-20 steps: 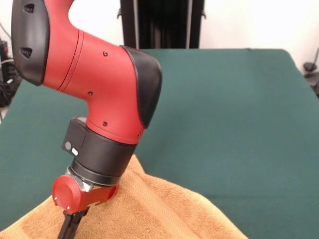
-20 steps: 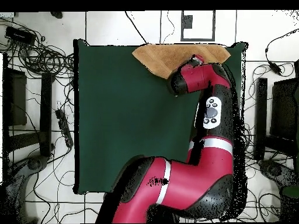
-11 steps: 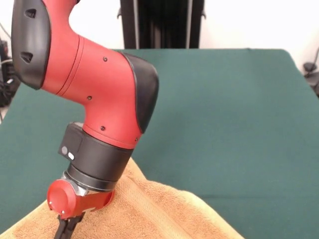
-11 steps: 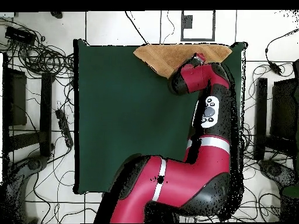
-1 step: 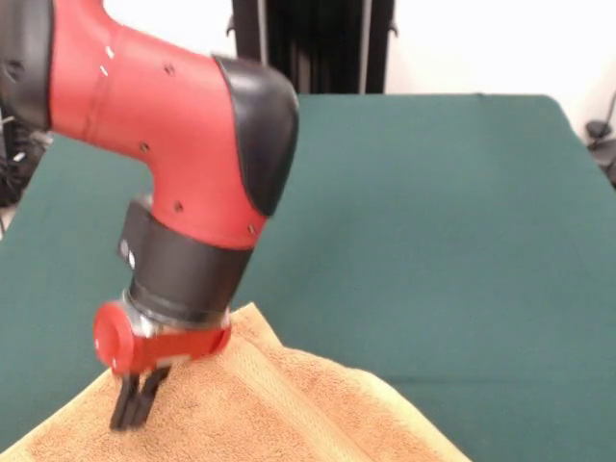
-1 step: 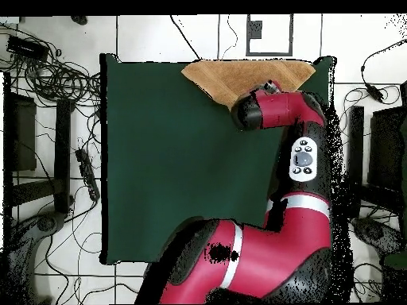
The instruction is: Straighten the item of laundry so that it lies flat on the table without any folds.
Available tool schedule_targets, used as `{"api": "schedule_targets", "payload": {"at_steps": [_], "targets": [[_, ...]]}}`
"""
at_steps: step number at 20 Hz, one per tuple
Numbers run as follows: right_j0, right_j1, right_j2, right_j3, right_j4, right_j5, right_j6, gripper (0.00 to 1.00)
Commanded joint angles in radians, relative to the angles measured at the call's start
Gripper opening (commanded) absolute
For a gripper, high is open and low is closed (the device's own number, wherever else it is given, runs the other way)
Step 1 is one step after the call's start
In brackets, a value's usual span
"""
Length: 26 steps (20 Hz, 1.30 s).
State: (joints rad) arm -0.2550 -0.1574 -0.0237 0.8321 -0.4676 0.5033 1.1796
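the small orange-tan terry-cloth towel lies at one edge of the large table covered in plain dark green cloth, close to a corner. in the overhead view the towel sits along the table's top edge, towards the top right corner, its outline tapering to a point that reaches inward over the green. in the front view a woven band runs up through the cloth towards a corner just beside the red and black arm's wrist. the black gripper points down with its tips at the towel's surface, the two fingers close together, nearly touching; whether they pinch any cloth cannot be told.
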Motion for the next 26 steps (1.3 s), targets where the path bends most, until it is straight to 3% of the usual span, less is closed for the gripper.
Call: {"api": "schedule_targets", "payload": {"at_steps": [1,6,12,26], "targets": [[-0.002,-0.244,0.144,0.340,0.172,0.327,0.034,0.00],[-0.036,-0.355,0.194,0.427,0.280,0.386,0.029,0.00],[-0.062,-0.409,0.215,0.457,0.341,0.410,0.020,0.00],[-0.086,-0.370,0.262,0.583,0.448,0.248,0.110,0.00]]}}
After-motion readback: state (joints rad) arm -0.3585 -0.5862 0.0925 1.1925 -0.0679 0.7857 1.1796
